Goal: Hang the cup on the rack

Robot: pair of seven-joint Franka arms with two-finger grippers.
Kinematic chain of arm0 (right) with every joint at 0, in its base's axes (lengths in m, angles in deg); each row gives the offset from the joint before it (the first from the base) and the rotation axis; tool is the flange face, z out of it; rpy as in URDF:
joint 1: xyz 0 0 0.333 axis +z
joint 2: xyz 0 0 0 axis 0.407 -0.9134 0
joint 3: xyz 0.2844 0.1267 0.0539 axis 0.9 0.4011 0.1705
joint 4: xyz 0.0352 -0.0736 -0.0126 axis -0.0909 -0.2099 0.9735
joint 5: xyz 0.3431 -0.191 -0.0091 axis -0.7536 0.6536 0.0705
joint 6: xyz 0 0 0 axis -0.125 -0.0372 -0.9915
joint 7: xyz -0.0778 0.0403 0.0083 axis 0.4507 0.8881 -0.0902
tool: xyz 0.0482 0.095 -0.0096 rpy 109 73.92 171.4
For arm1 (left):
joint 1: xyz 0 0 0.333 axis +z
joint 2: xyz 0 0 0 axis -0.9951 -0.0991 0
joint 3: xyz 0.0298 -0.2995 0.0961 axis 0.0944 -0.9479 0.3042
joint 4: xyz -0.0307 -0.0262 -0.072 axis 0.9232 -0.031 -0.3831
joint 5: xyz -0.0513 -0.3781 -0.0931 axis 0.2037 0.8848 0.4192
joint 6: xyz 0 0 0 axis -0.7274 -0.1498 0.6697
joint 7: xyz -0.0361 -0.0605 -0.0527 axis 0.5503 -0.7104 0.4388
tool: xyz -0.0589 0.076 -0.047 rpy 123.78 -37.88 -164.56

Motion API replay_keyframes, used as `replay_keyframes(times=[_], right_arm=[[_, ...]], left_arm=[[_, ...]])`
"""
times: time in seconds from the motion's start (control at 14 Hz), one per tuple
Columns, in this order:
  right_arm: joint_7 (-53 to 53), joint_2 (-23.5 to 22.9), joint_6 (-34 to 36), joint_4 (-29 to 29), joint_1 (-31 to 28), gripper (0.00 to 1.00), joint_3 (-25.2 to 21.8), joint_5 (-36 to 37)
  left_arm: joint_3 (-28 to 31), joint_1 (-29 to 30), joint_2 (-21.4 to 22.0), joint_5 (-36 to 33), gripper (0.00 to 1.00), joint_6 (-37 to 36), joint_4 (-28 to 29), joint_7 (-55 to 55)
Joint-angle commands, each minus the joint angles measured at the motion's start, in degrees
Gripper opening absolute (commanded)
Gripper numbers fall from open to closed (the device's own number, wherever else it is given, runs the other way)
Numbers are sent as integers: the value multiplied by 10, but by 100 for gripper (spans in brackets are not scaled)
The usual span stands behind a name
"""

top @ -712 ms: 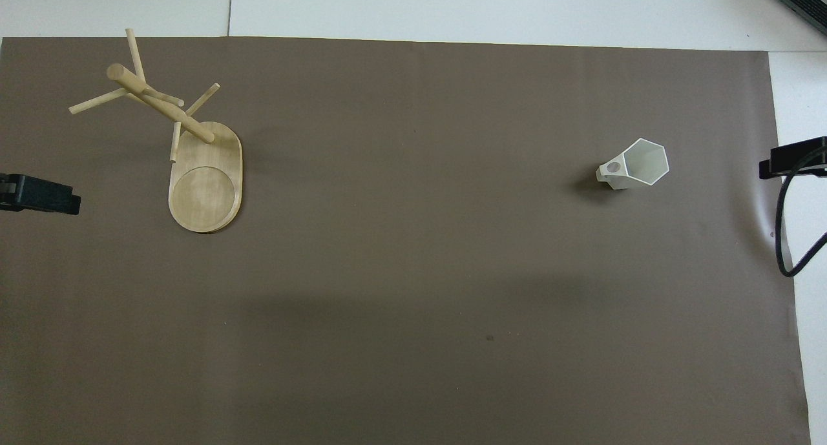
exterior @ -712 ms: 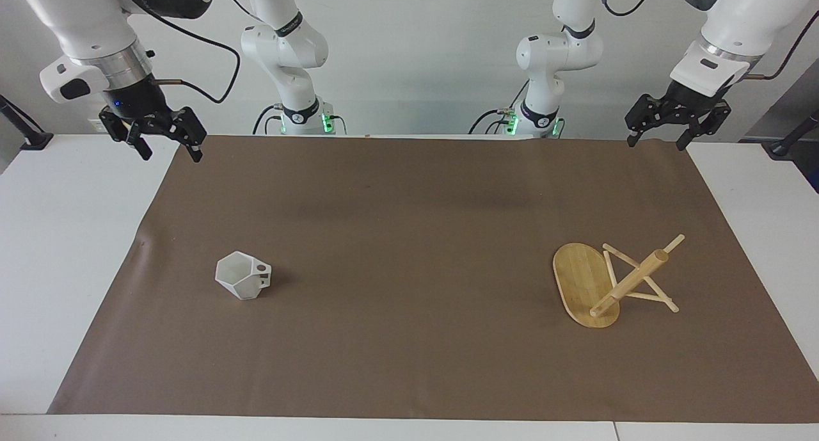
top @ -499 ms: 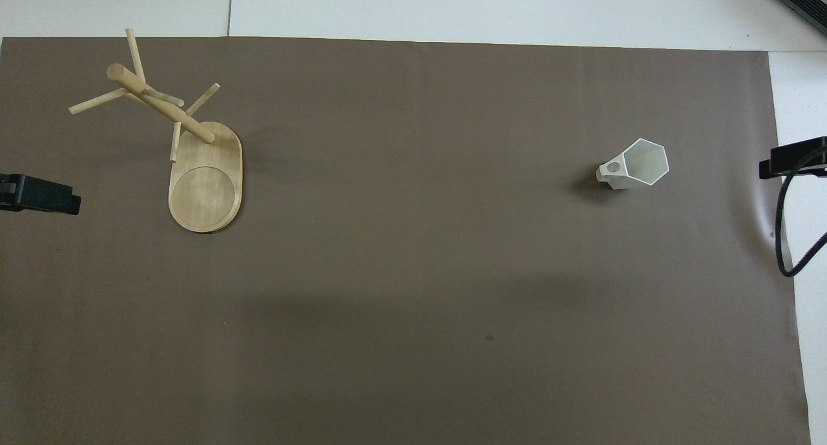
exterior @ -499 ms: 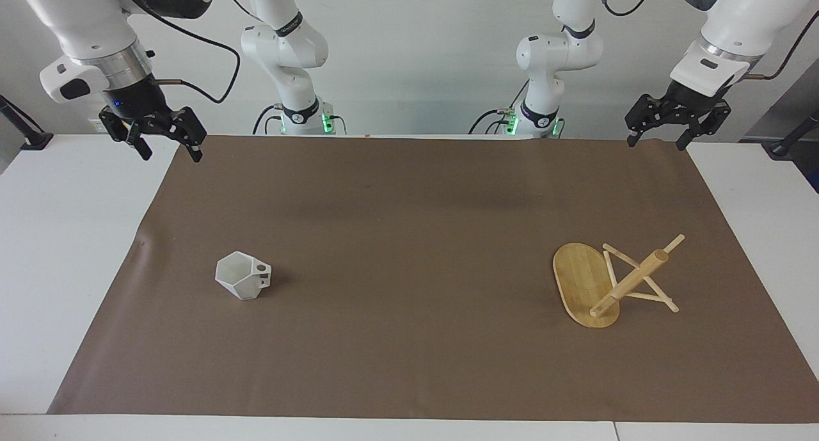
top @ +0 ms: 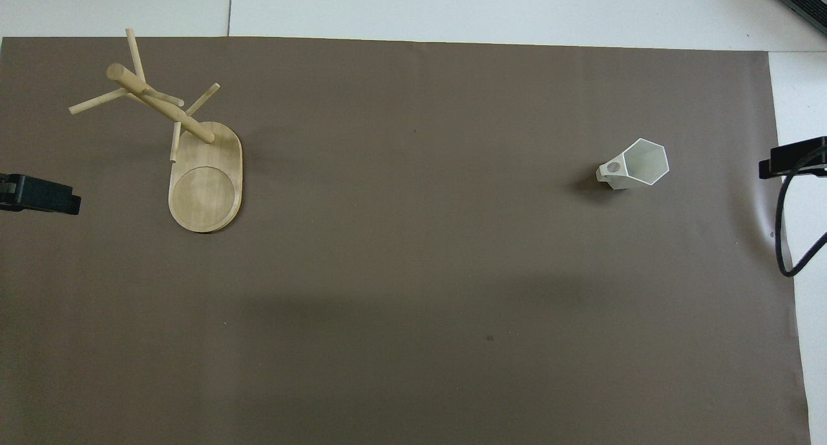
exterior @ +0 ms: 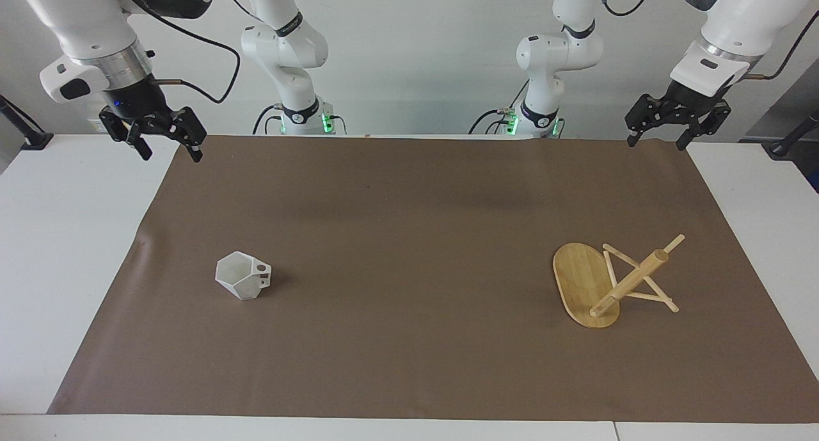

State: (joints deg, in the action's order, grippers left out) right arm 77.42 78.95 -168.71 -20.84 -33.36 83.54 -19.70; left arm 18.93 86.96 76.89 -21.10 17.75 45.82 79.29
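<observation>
The cup (exterior: 243,275) and the rack (exterior: 613,285) are sitting well apart while the left gripper (exterior: 659,136) and right gripper (exterior: 167,148) are hanging with jaws open, empty.

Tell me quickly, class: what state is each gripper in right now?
Left gripper: open, holding nothing, raised over the mat's side edge at the left arm's end.
Right gripper: open, holding nothing, raised by the mat's side edge at the right arm's end.
</observation>
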Motion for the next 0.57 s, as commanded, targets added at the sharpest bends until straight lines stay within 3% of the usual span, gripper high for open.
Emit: replay_keyframes(times=[0.0,0.5], right_arm=[[13,9,-13,-10,0,100,2,0],[11,10,-12,-12,1,100,10,0]], left_arm=[[-2,5,11,-1,100,-5,8,4],[-3,5,11,-1,100,-5,8,4]])
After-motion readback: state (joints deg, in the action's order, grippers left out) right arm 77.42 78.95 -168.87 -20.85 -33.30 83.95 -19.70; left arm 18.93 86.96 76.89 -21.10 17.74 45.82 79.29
